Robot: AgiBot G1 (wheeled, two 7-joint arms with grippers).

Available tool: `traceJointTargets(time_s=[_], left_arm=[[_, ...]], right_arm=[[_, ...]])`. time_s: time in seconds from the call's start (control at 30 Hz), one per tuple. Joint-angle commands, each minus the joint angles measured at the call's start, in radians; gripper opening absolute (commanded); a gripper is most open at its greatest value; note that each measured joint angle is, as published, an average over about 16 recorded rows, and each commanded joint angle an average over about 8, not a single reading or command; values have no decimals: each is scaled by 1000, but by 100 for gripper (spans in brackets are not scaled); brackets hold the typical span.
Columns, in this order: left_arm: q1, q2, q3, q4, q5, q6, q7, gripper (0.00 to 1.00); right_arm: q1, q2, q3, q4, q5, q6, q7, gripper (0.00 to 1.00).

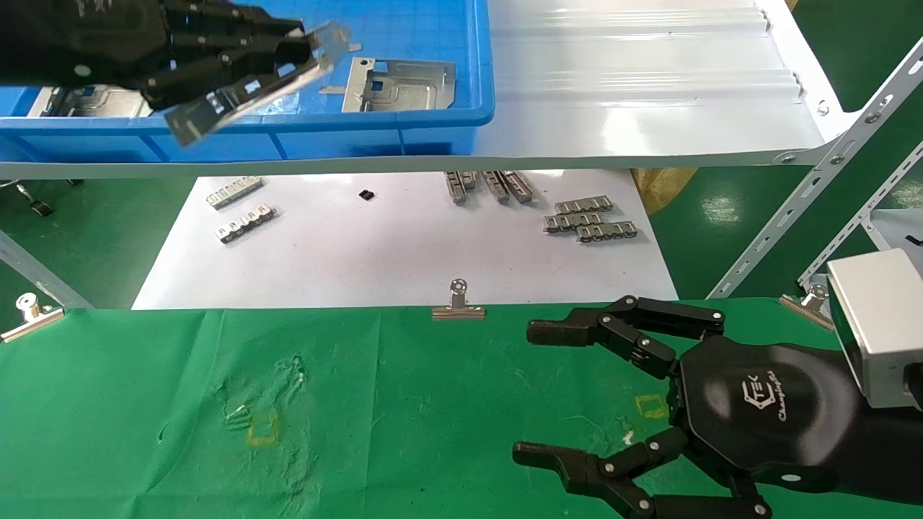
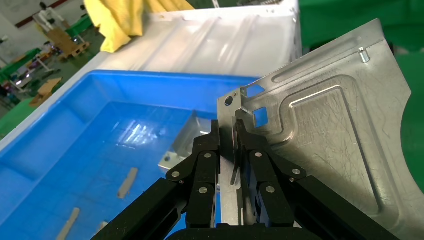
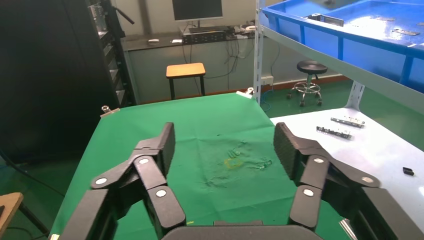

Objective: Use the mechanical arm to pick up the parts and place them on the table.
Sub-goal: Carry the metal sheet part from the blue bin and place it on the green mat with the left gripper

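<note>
over the green table's point(image 1: 144, 404) right front corner hovers the right mechanical arm point(image 1: 577, 393), fingers spread and empty. above the blue bin's point(image 1: 461, 58) front wall, the left mechanical arm point(image 1: 288, 54) clamps 1 part point(image 1: 245, 90), tilted in the air.

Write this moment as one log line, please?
left gripper: holding metal plate above blue bin | right gripper: open, over green table

One marking reads — a white "TEK" logo on the right gripper's point(image 1: 537, 393) black palm.
</note>
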Motion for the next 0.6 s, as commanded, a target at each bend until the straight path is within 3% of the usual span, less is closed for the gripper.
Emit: traceJointTargets(time_s=[0.03,0.27,0.4,0.6], left_arm=[[25,-17,10,-50,-25,5,6,0],[176,-195,130,-441,-246,-3,28,0],[242,-271,195,-552,-266,-23,183,0],[354,-319,228,-557,-215,-100,420,0]], right_arm=[[0,0,0,0,0,0,0,100],[0,0,0,0,0,0,0,100],[0,0,0,0,0,0,0,100],[0,0,-1,0,0,0,0,100]])
